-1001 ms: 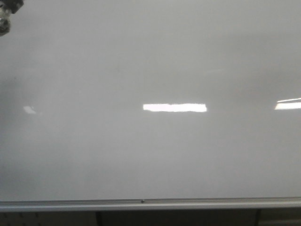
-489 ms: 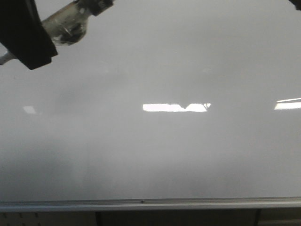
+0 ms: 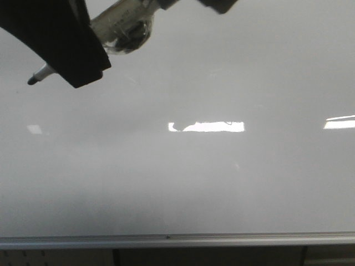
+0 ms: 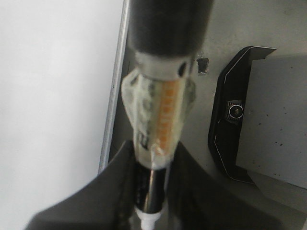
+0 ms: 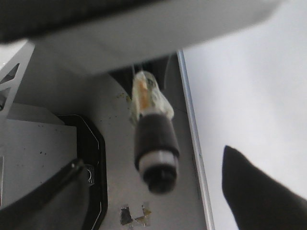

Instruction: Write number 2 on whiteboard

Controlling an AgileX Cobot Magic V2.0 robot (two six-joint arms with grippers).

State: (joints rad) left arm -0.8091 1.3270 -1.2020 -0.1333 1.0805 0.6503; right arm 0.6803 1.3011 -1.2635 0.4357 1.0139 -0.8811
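gripping a marker (image 3: 119,25) wrapped in clear tape, the left gripper (image 3: 66,50) hangs over the upper left of the whiteboard (image 3: 183,183), its dark fingers closed around the barrel, the black tip pointing left and clear of the surface. the board itself is bare, with no number 2 drawn anywhere. the right gripper (image 5: 158,191) appears only as blurred dark fingers; how far open it is i cannot tell.
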